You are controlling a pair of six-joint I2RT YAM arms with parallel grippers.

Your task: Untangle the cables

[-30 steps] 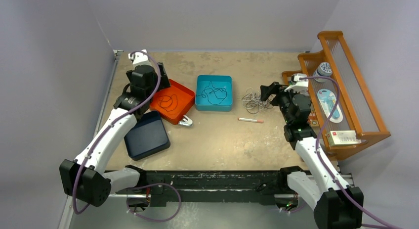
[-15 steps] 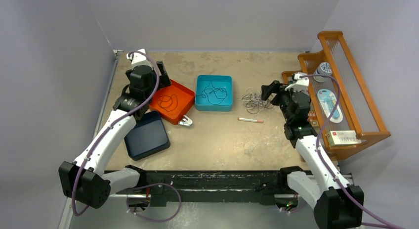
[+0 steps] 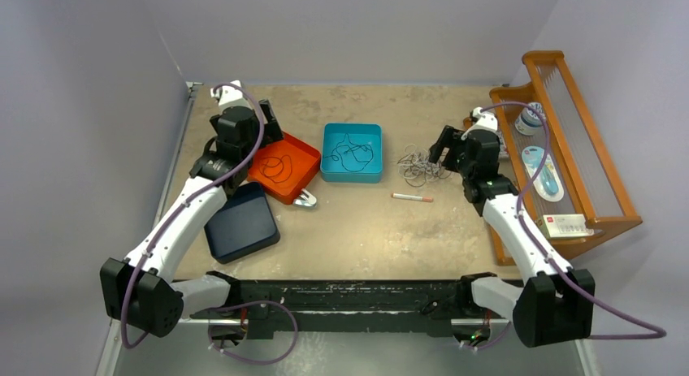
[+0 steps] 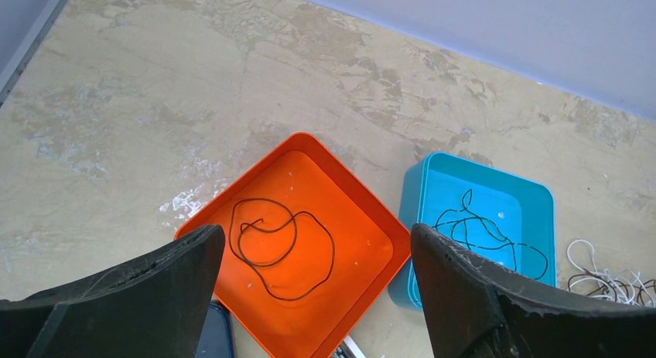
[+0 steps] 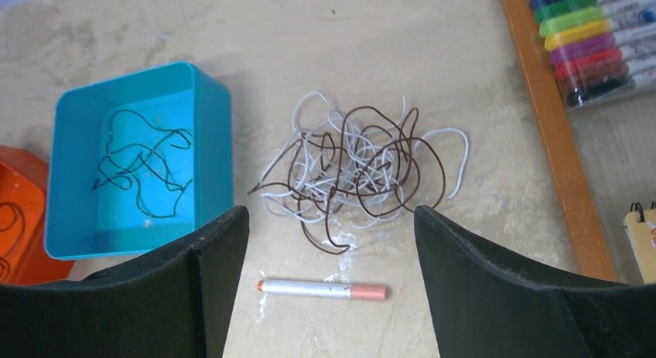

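Tangle of brown and white cables (image 5: 360, 168) sits on the bare table (image 5: 503, 211) just beside the blue tray (image 5: 219, 153), which holds one dark loopy cable (image 5: 143, 168). The orange tray (image 4: 356, 250) next to it holds a black cable (image 4: 278, 246). Left claw (image 4: 313, 254) hovers above the orange tray with its fingers wide apart and nothing between them, while the right claw (image 5: 331, 219) hangs over the tangle, also spread and empty, with a white-and-orange pen (image 5: 321, 288) lying near the tangle on the side toward the arms.
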